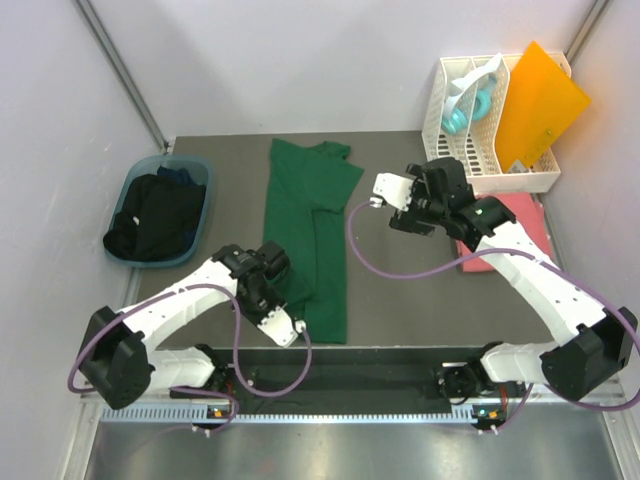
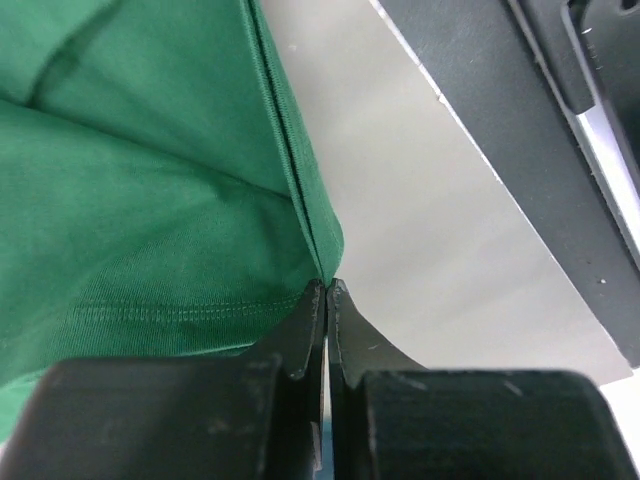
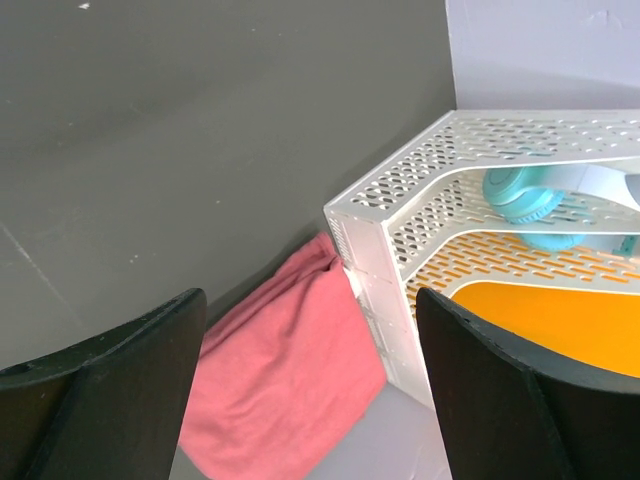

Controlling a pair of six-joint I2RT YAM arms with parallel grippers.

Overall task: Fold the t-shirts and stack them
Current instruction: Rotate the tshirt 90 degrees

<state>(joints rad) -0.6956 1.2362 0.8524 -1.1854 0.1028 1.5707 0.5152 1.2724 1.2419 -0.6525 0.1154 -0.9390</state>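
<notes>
1. At the near edge of the table (image 1: 400,300), a slotted rail (image 1: 300,415) runs in front of both arm bases. Purple cables (image 1: 420,272) loop up from the bases along the arms.
2. Just beyond it, the left gripper (image 2: 326,287) sits low at the near-left corner of the dark green t-shirt (image 1: 310,230). Its jaws are pressed together, with the tips right against the hem corner. I cannot tell whether any cloth is nipped between them.
3. The green shirt lies flat mid-table as a long strip running away from the arms, collar at the far end. The left arm covers part of its near-left edge.
4. To the right, the right gripper (image 3: 310,300) hangs above the table with its jaws spread wide and nothing between them.
5. The coral pink t-shirt (image 1: 525,222) lies folded at the right, touching the front of the white rack (image 1: 440,110). The right arm crosses over it and hides part of it.
6. At the left, a blue basin (image 1: 205,175) holds a heap of dark t-shirts (image 1: 155,220).
7. In the far right corner, the rack holds teal headphones (image 1: 465,112) and an upright orange sheet (image 1: 540,100).
</notes>
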